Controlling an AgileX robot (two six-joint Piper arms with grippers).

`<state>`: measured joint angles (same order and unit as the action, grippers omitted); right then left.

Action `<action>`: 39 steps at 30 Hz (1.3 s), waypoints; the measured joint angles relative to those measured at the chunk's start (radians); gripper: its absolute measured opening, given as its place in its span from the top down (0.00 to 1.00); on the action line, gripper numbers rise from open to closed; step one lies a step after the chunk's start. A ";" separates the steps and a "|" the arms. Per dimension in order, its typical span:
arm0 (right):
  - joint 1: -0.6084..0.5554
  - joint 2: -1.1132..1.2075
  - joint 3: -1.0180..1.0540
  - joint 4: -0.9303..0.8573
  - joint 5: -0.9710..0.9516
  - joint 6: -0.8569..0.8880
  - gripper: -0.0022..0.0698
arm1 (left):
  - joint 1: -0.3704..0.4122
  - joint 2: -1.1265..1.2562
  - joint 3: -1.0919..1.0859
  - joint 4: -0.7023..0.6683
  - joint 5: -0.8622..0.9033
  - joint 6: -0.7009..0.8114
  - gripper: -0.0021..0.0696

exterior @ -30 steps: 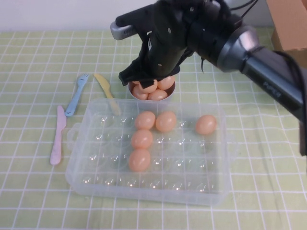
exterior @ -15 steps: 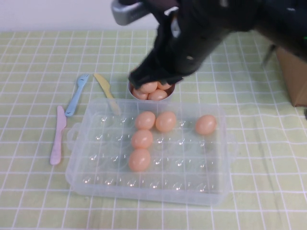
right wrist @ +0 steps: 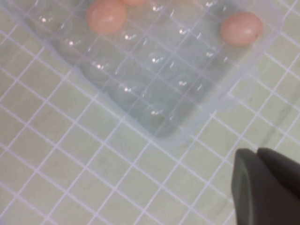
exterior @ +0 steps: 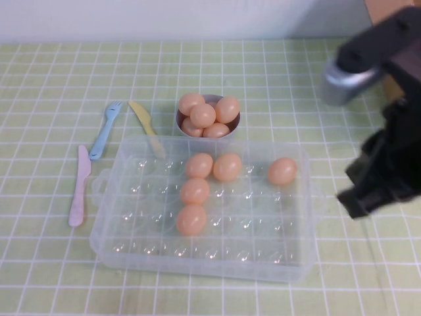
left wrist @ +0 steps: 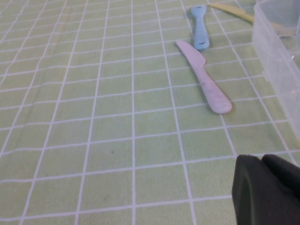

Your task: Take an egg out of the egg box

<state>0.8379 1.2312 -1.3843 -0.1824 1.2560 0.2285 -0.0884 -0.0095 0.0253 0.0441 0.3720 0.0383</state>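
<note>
The egg box (exterior: 289,263) is a clear plastic tray in the middle of the table, holding several peach-orange eggs, among them one alone at its right (exterior: 282,171) and one nearest the front (exterior: 191,220). My right gripper (exterior: 352,199) hangs beyond the tray's right edge, shut and empty. In the right wrist view its gripper (right wrist: 257,152) is over the cloth beside the tray's corner (right wrist: 154,93), with two eggs (right wrist: 241,28) in full sight and parts of others at the top edge. My left gripper (left wrist: 260,159) is shut and empty, low over the cloth left of the tray.
A small round bowl (exterior: 234,127) heaped with eggs (exterior: 202,115) stands just behind the tray. A pink knife (exterior: 79,187), a blue fork (exterior: 105,130) and a yellow knife (exterior: 143,117) lie left of the tray. A brown cardboard box (exterior: 385,8) is at the back right.
My right arm has swung from over the bowl to the right, past the tray's right edge. The bowl's eggs now show in full. The eggs in the tray have not moved.
</note>
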 joint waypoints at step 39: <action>-0.821 -1.126 1.351 0.377 -1.127 -0.302 0.99 | 0.000 0.000 0.000 0.000 0.000 0.000 0.98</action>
<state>0.0170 0.1052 -0.0333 0.1942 0.1288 -0.0730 -0.0884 -0.0095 0.0253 0.0441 0.3720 0.0383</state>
